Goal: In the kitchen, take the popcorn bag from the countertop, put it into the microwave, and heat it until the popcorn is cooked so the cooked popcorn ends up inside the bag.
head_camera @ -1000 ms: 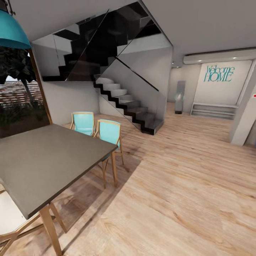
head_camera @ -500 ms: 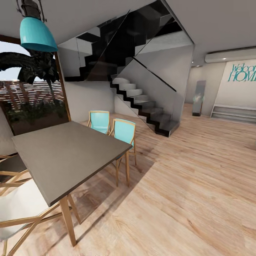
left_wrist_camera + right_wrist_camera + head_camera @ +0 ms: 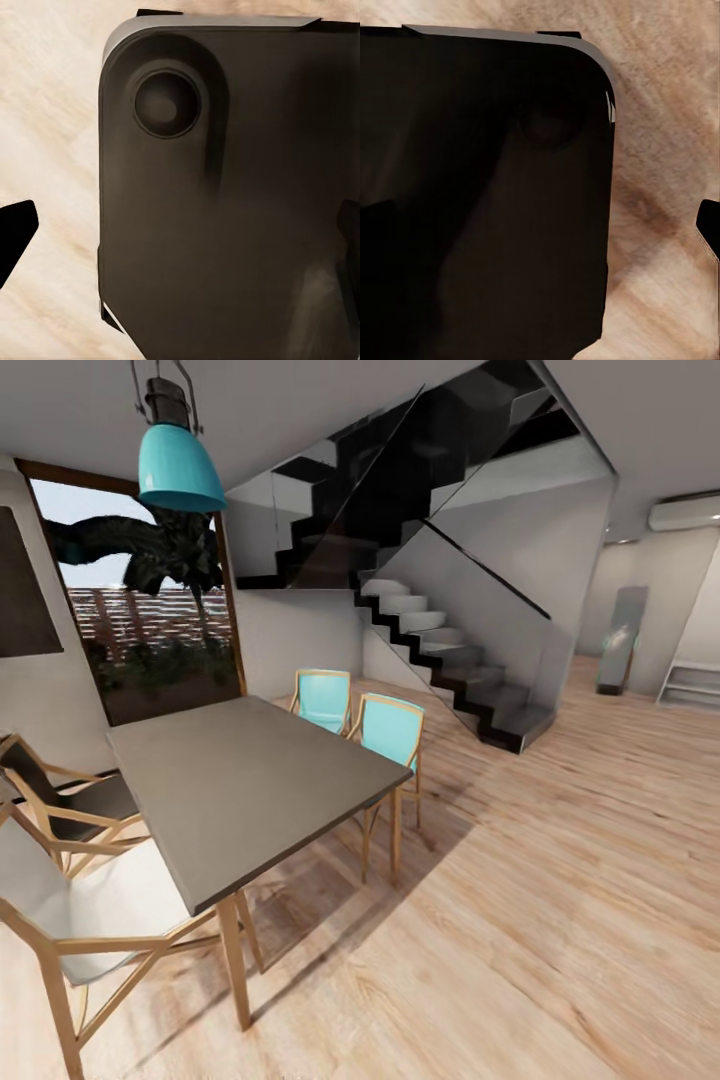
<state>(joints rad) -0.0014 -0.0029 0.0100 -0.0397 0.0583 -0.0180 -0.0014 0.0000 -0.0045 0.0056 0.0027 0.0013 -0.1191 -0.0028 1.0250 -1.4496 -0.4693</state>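
Note:
I am in a dining area with a staircase; the kitchen, popcorn bag, countertop and microwave are out of view. In the left wrist view my left gripper [image 3: 180,240] is open, one black fingertip [image 3: 15,234] at each side edge, hanging over the robot's dark base [image 3: 225,150] and the wooden floor [image 3: 52,112]. In the right wrist view my right gripper [image 3: 540,225] is likewise open, with one fingertip [image 3: 709,229] showing over the floor and the other dim against the black base [image 3: 480,187].
A grey dining table [image 3: 250,780] with wooden legs stands at left. Two turquoise chairs [image 3: 392,730] are at its far side, a white chair [image 3: 90,900] and a dark chair [image 3: 70,800] at its near side. A black staircase [image 3: 450,650] rises behind. Wooden floor [image 3: 560,900] spreads to the right.
The camera has swung left: table, chairs and stairs slid rightwards in the picture, the window and turquoise lamp came into full view, and the "Welcome HOME" wall sign passed out at right.

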